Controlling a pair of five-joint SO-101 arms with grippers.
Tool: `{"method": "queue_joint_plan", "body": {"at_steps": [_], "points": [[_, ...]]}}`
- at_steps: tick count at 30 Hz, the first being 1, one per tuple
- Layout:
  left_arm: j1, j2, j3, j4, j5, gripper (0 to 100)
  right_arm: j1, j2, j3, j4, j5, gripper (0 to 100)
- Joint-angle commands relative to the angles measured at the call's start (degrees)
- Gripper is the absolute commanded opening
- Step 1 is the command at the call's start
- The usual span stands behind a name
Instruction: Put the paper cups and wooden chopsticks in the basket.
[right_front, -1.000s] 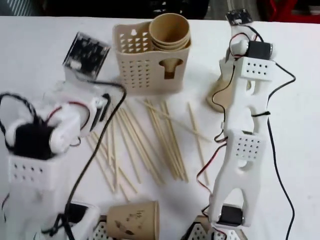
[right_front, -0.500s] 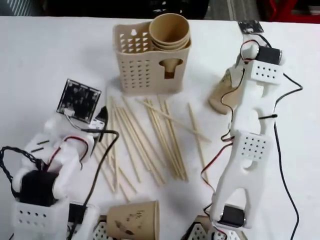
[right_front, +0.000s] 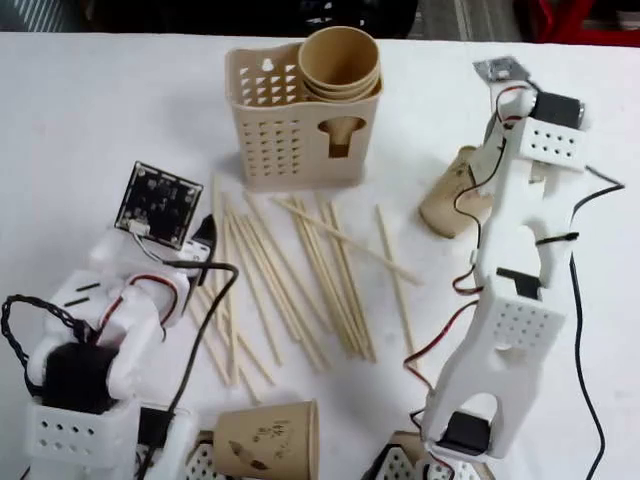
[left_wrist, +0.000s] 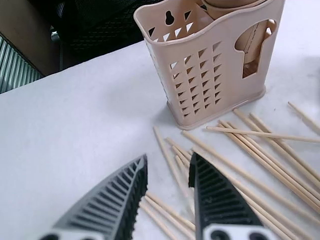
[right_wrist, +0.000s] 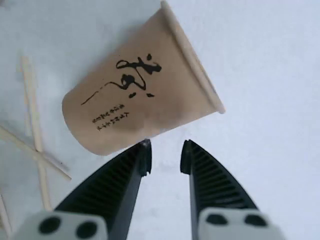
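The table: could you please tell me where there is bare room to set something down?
Bare: the table left of the basket, and between basket and the paper cup lying by the right arm. Crowded: the chopsticks in front.

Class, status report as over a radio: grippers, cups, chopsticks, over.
Left gripper open, above loose chopsticks. Right gripper open, at a cup lying on its side. Stacked cups in basket; no obstruction seen.

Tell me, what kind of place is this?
Likely a robotics lab or hobby bench: the left arm and right arm trail bare wires over a white table, with a basket, paper cups and chopsticks as practice props.
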Motion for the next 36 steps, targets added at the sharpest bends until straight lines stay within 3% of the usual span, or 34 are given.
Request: {"method": "queue_joint_plan", "body": {"at_steps": [1, 10, 20, 24, 31, 36], "points": [[-0.4, -1.0, 1.4, -1.3, 0.7, 15, 0.2, -6.8, -0.6, -0.9, 0.9, 11.4], [-0.4, -1.0, 3.7, -1.2, 0.7, 15, -4.8, -3.0, -0.6, -10.3, 0.8, 31.9], [-0.4, -1.0, 8.1, -1.3, 0.7, 15, -7.3, 5.8, -0.6, -14.5, 0.7, 32.7], [-0.4, -1.0, 9.9, -3.1, 0.7, 15, -7.0, 7.9, -0.6, -14.1, 0.7, 31.7], [-0.4, -1.1, 10.6, -4.1, 0.7, 15, -5.1, 6.0, -0.7, -7.7, 1.3, 11.1], [-0.4, -1.1, 10.6, -4.1, 0.7, 15, -3.4, 4.5, -0.7, -2.9, 1.4, 10.1]]}}
